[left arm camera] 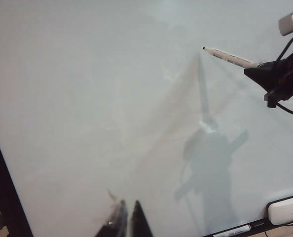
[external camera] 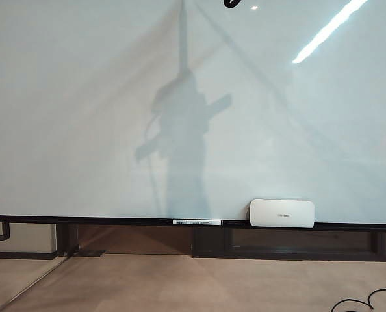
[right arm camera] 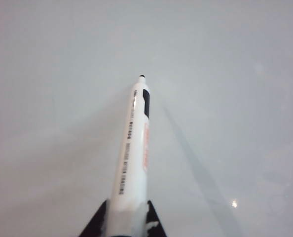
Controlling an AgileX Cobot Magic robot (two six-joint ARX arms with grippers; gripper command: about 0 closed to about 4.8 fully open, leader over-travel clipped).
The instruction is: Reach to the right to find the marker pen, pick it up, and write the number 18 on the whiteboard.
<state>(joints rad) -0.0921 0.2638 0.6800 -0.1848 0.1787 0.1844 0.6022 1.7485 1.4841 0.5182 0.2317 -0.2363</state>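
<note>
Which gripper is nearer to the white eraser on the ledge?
Right. The left gripper is raised in front of the whiteboard, well to the left of the eraser; the right gripper, holding the marker pen, is about as high but closer to it.

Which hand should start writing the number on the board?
The right hand, probably. It grips the pen with the tip aimed at the bare whiteboard. The left hand is raised in front of the board and holds nothing.

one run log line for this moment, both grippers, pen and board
right gripper: shut on marker pen, tip aimed at whiteboard | left gripper: shut, holding nothing, raised in front of board | number 18: not yet written | eraser: on ledge
</note>
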